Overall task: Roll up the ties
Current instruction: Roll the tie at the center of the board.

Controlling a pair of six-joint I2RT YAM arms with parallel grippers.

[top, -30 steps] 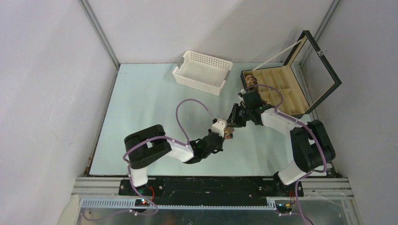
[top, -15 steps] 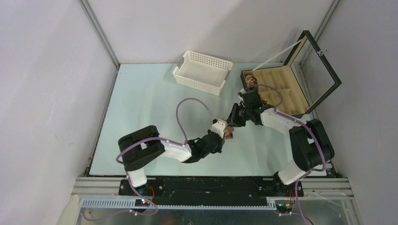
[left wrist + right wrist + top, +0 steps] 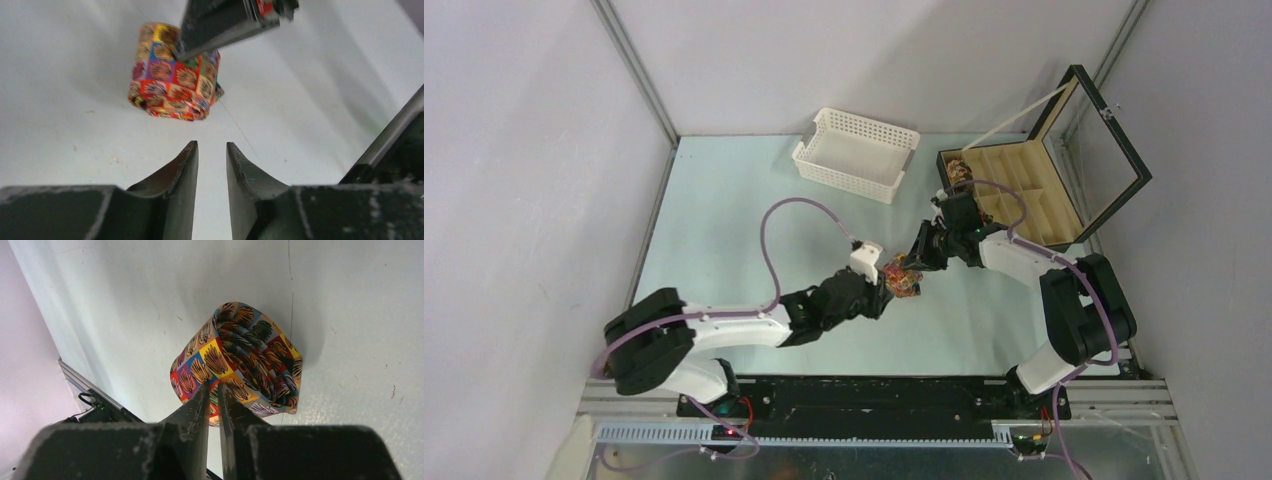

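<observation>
LEFT GRIP RELEASED: Your left tool point(image 3: 212, 146) has just let go. A second ago it was clamped at the rolled necktie point(image 3: 172, 75), a squat coil of red, orange, yellow and purple patterned fabric. Now its jaws stand narrowly apart and empty, drawn back to the near left of the coil, with bare pale green table point(image 3: 724, 220) between them and it. Your right tool point(image 3: 214, 386) has stayed put, pinched on the coil's outer wrap at the rim, near the table's middle. The roll looks finished and keeps its shape on that one grip. The likely next step is a carry to the far right, where the black compartmented box point(image 3: 1034, 200), lid raised, already shows a second coil point(image 3: 957, 175) in its leftmost cell. The white perforated plastic basket point(image 3: 856, 152) sits far centre.
</observation>
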